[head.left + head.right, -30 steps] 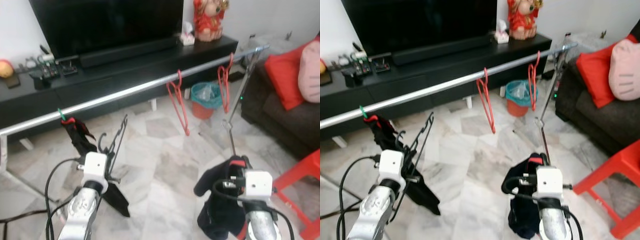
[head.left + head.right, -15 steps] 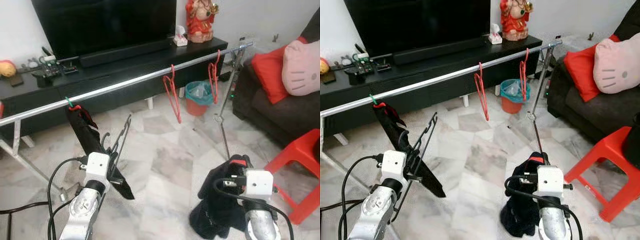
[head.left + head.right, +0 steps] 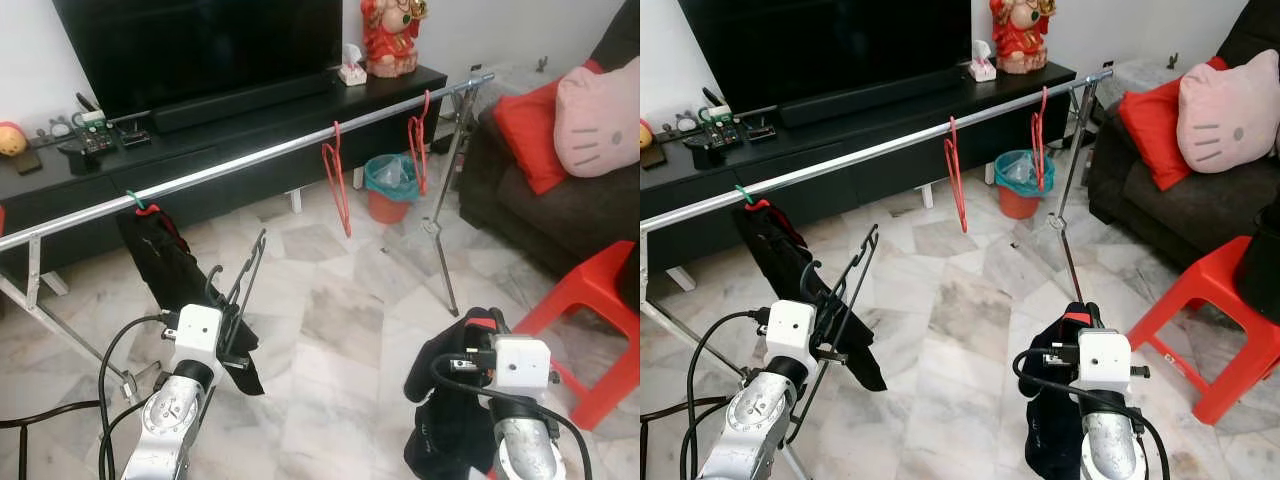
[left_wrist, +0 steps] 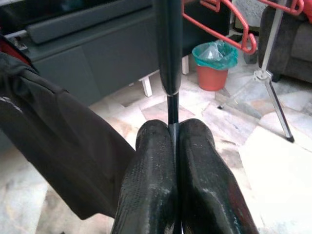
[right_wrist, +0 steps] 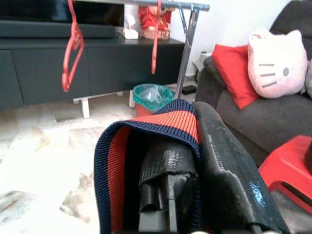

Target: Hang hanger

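Rail (image 3: 250, 163) of shiny metal tube, slanting across the room in front of a low black TV surface (image 3: 300, 110), propped on thin tripod legs over pale marble floor tiles (image 3: 340, 320).

Left end effector (image 4: 170, 146): ribbed black rubber fingers (image 4: 148, 180) pressed together, pinching the thin black wire hanger (image 3: 238, 285). Hanger upright and slightly tilted, well below the rail, hook near the white wrist block, just beside a hanging black garment (image 3: 165, 265). Garment draped limp from a green hook (image 3: 138, 205) on the rail, red trim near its top.

Right end effector (image 5: 170, 195): clamped on a dark navy cloth (image 3: 450, 390) with a ribbed red-orange striped band (image 5: 168, 122); the band between the fingers. Cloth bunched and hanging down from the wrist, low near the floor.

Two red plastic hangers on the rail: one (image 3: 336, 180) near the middle, one (image 3: 418, 145) close to the far tripod post. Teal bin (image 3: 390, 185) with an orange base on the floor behind them. Dark sofa (image 3: 560, 200) to the right, holding a red cushion (image 3: 525, 120) and a pink cat-face pillow (image 3: 600, 100). Red plastic stool (image 3: 590, 330) in front of the sofa. Red figurine (image 3: 392, 35) on the TV surface, beside the big black screen (image 3: 200, 45).
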Motion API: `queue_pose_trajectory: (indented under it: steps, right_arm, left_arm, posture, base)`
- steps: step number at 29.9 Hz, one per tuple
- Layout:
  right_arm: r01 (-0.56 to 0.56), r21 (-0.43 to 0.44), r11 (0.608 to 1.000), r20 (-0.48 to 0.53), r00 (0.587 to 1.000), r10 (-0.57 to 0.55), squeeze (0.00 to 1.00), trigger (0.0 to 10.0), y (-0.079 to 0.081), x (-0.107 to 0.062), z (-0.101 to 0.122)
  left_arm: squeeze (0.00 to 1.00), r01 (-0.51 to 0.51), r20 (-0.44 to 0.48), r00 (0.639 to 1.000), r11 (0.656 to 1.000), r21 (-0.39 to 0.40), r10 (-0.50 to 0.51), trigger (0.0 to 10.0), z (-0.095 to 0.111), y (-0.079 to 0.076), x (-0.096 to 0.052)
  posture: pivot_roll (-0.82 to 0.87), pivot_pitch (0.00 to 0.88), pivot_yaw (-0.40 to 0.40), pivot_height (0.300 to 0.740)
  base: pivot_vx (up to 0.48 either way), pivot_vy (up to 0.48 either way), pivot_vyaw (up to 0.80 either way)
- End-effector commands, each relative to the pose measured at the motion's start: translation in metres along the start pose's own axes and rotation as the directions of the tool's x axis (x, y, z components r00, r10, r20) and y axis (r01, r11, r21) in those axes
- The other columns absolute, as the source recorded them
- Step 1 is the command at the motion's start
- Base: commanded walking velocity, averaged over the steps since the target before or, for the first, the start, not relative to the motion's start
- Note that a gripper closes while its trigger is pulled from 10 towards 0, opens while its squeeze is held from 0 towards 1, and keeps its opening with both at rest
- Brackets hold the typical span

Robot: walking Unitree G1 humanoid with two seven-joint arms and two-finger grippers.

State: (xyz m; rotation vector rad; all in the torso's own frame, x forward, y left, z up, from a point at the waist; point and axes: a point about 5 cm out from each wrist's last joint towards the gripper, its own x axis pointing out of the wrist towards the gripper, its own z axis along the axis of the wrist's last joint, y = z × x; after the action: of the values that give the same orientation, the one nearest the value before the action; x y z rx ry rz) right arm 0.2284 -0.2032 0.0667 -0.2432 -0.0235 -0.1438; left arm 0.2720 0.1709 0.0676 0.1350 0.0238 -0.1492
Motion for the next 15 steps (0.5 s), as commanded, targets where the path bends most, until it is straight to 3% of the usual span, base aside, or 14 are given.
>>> queue_pose_trajectory:
  steps: [1,15]
  right_arm:
    - [-0.001,0.009,1.000,0.022,1.000,0.001,0.00,10.0,0.0002,0.0031,0.0060]
    - [-0.006,0.012,1.000,0.019,1.000,0.006,0.00,10.0,0.0019,0.0025,0.0054]
  left_arm:
    - [0.00,-0.001,0.017,1.000,1.000,-0.012,0.001,10.0,0.0043,0.0017,0.0002]
    - [0.00,-0.007,0.017,1.000,1.000,-0.007,0.008,10.0,0.0038,0.0029,-0.0014]
  posture:
    - [-0.06,0.009,0.049,0.740]
    - [-0.05,0.004,0.050,0.740]
  base:
    - [-0.304,0.000,0.00]
    - [-0.282,0.000,0.00]
